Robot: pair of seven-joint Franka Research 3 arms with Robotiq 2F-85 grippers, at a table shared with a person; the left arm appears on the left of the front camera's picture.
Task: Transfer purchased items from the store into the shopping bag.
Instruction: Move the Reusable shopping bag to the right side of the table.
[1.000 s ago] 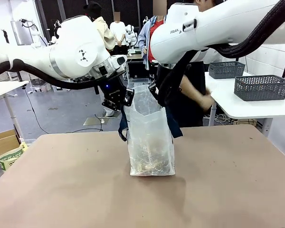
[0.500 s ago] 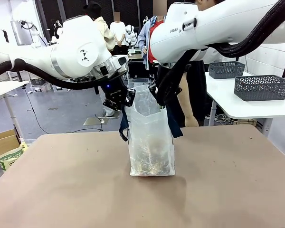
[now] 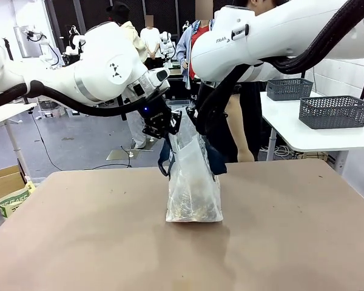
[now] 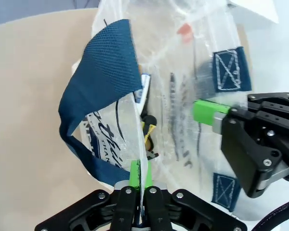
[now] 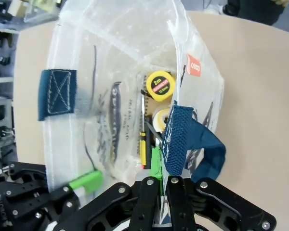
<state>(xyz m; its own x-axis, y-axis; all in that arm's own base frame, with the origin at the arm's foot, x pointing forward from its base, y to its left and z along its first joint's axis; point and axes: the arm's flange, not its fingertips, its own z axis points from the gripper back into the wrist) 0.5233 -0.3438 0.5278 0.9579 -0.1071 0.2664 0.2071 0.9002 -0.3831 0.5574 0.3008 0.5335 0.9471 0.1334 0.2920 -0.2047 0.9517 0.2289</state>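
Shopping bag (image 3: 193,182): frosted film with navy strap handles (image 4: 106,72). It stands upright mid-table (image 3: 79,242), its mouth held up between the two grippers.

Writing:
- Navy script on the bag's side is too warped to read.
- A small red tag (image 5: 193,66) at the rim has white letters, not legible.
- The right arm bears "FRAN…" lettering (image 3: 223,40).

Inside, right wrist view: a yellow tape measure (image 5: 161,85) marked "2m", a pale roll (image 5: 160,118) just below it, and a yellow-handled tool (image 5: 142,144) alongside. The purchased items (image 3: 191,209) lie at the bag's bottom.

Left gripper (image 4: 138,175): pinched tight on the rim film, beside one strap.

Right gripper (image 5: 163,168): clamped likewise on the opposite rim, a strap hanging just in front of it.
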